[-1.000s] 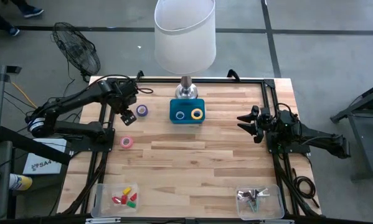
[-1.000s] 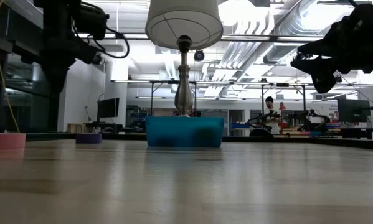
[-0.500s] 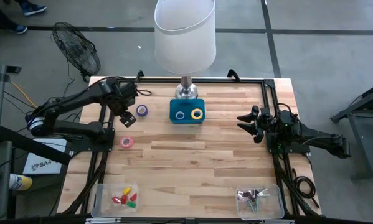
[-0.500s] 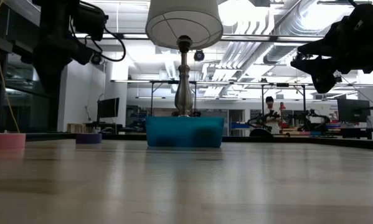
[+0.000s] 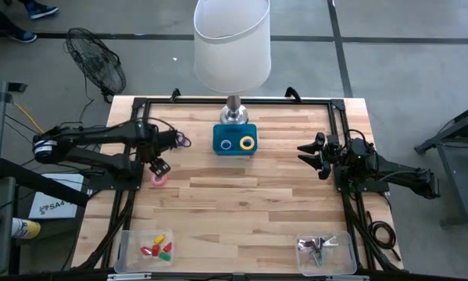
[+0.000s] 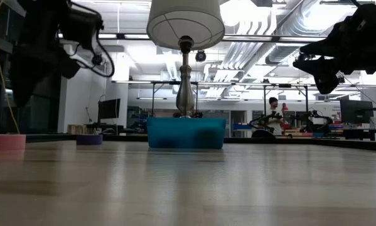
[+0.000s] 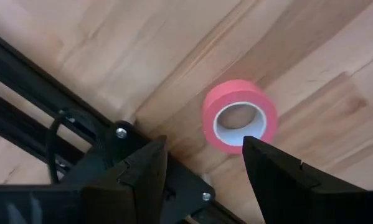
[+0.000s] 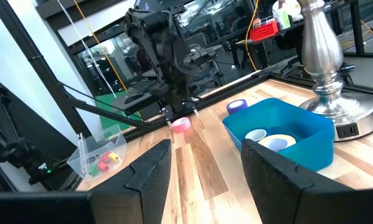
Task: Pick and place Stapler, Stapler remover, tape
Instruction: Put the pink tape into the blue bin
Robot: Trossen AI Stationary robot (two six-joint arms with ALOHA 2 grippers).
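Observation:
A pink roll of tape (image 7: 239, 115) lies flat on the wood near the table's left edge (image 5: 158, 180). My left gripper (image 7: 202, 146) hangs open just above it, pointing down, with the roll a little ahead of its fingertips (image 5: 160, 165). A purple roll of tape (image 5: 184, 140) lies farther back, partly hidden by the left arm. Two more rolls, one yellow (image 5: 248, 143) and one blue (image 5: 226, 144), lie in a blue bin (image 5: 235, 131). My right gripper (image 5: 308, 154) waits open and level at the right. I cannot make out a stapler or a stapler remover.
A lamp with a white shade (image 5: 232, 43) stands behind the bin. At the near left a clear tray (image 5: 154, 248) holds small coloured blocks; at the near right another tray (image 5: 321, 248) holds small metal pieces. Black frame rails (image 7: 24, 68) run beside the pink roll.
My left gripper has swung from beside the purple roll toward the table's near edge and come down, rolling about its own axis. It now hangs over the pink roll. Its fingers have stayed open. The rolls have not moved.

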